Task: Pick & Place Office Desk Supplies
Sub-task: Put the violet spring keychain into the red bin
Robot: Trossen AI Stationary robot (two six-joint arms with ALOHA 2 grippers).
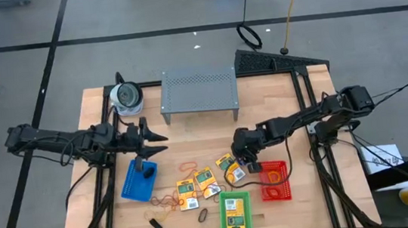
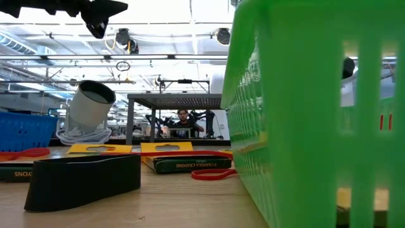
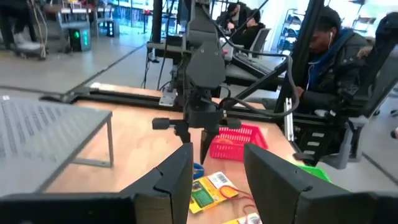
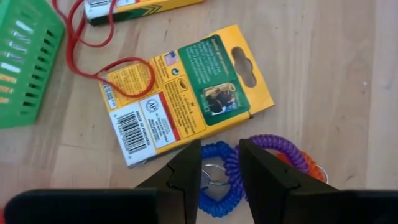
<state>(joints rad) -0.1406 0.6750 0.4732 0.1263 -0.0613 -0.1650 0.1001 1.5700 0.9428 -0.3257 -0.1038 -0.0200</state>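
Yellow-orange on the wood, right of centre: crayon box (image 4: 186, 93), lying flat, printed side up. Hovering low right beside it with right gripper (image 4: 219, 165), fingers parted, clamping nothing, poised over blue coil (image 4: 217, 193) next to purple coil (image 4: 280, 144). Red basket (image 1: 274, 181) just to the right, green basket (image 1: 235, 212) nearer. Far over on the left, waiting above blue basket (image 1: 132, 186) with left gripper (image 3: 217, 168), fingers spread, empty.
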